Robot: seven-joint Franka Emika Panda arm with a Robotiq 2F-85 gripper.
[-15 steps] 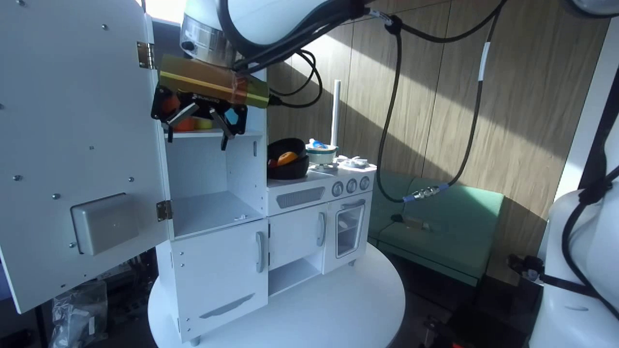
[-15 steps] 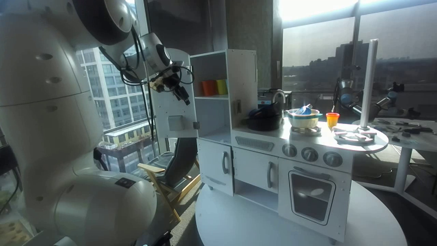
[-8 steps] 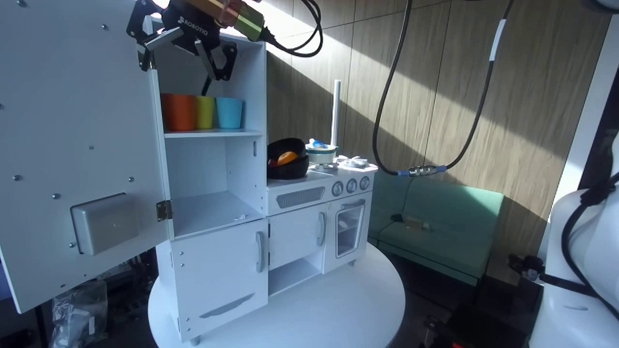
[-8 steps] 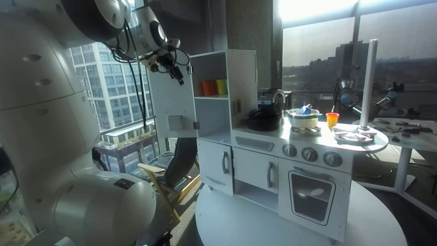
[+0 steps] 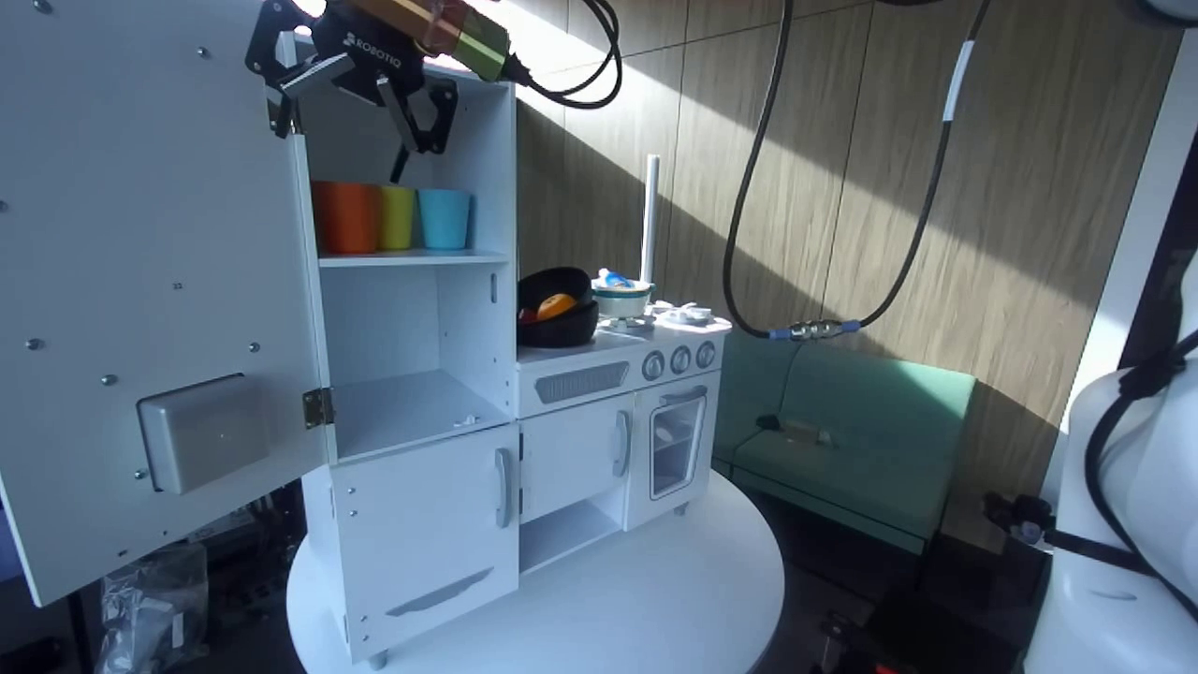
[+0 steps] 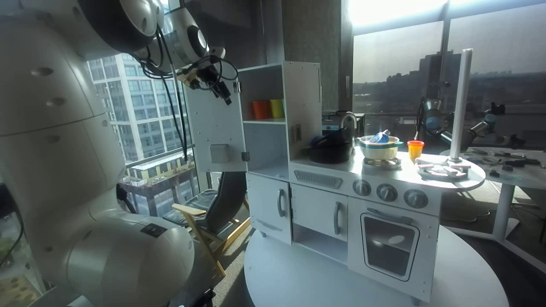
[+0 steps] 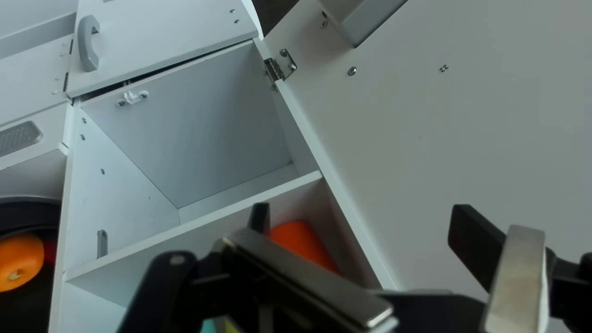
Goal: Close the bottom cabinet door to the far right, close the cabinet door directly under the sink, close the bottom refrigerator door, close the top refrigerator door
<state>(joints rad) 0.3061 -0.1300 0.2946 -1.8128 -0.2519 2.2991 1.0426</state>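
up high with robotiq gripper fingers wide, near the top refrigerator door, open past the edge of the round table.

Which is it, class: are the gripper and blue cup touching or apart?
Apart. In an exterior view, a clear gap shows between the gripper and the blue cup lower down.

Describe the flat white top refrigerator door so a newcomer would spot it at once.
Find the white toy kitchen, then the tall white refrigerator cabinet at one end. Hinged to that cabinet's upper part is the flat white top refrigerator door, with a grey box-shaped bulge low on its inner face. Unlike the white, grey-handled bottom refrigerator door beneath, it stands swung wide open.
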